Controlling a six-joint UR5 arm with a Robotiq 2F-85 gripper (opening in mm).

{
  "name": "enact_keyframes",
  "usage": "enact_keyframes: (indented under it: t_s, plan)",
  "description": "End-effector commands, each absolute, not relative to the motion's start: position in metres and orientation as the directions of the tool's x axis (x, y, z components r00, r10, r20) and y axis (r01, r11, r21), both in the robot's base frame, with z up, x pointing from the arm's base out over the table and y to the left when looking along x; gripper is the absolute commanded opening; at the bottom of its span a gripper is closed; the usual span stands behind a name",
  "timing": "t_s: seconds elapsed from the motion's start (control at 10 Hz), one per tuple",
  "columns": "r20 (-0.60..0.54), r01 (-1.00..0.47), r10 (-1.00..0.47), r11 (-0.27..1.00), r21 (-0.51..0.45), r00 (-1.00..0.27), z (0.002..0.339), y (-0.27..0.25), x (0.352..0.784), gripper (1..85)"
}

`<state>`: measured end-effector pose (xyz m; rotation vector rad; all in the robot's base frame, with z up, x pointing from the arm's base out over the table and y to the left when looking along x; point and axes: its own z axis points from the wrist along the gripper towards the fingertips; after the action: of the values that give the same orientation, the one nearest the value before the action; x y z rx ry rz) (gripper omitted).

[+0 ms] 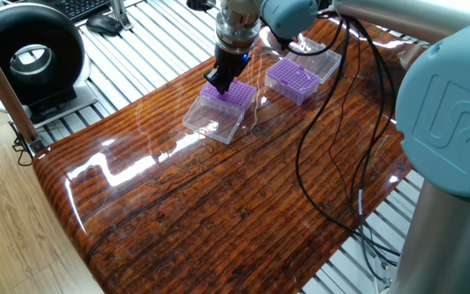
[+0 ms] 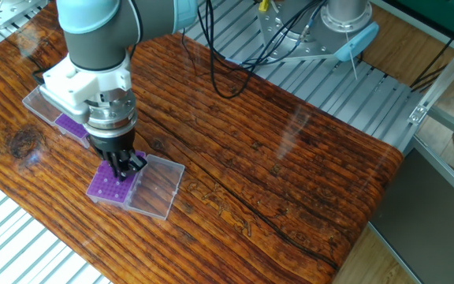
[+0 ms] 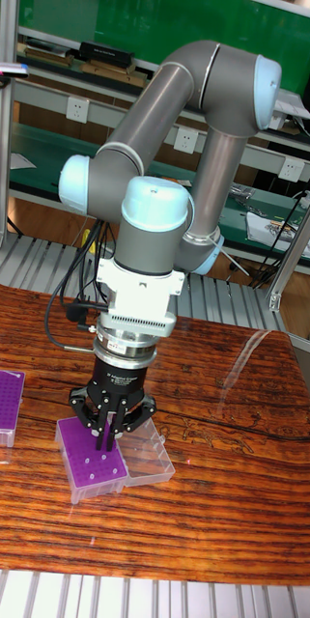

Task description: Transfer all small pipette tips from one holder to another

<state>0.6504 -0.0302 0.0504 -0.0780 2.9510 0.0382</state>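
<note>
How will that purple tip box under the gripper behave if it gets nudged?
The box is thin plastic with an open clear lid, so it is probably light. The table looks glossy, so it would likely slide rather than tip. The gripper pressing down could steady it.

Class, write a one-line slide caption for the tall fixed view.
UR5 gripper poised over an open purple tip box on the wooden table, a second purple box at left.

The single tips [image 2: 110,183] are too small to be told apart (only dots in the purple grid), and whatever sits between the gripper [image 3: 107,441] fingers is not resolved.
</note>
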Motion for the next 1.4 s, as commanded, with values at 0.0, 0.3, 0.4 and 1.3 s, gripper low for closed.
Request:
enact_keyframes:
  t_s: [0.0, 0.3, 0.4, 1.3]
  plan:
    - [-0.176, -0.072, -0.065, 0.997, 0.031, -0.982, 0.054, -0.03, 0.65, 22.3]
    - [-0.168, -0.076, -0.07, 0.997, 0.028, -0.983, 0.062, -0.026, 0.647, 23.7]
    - [-0.167, -0.075, -0.071, 0.997, 0.019, -0.983, 0.063, -0.028, 0.647, 24.0]
    - [-0.176, -0.025, -0.027, 1.0, -0.013, -0.984, 0.056, -0.042, 0.654, 27.3]
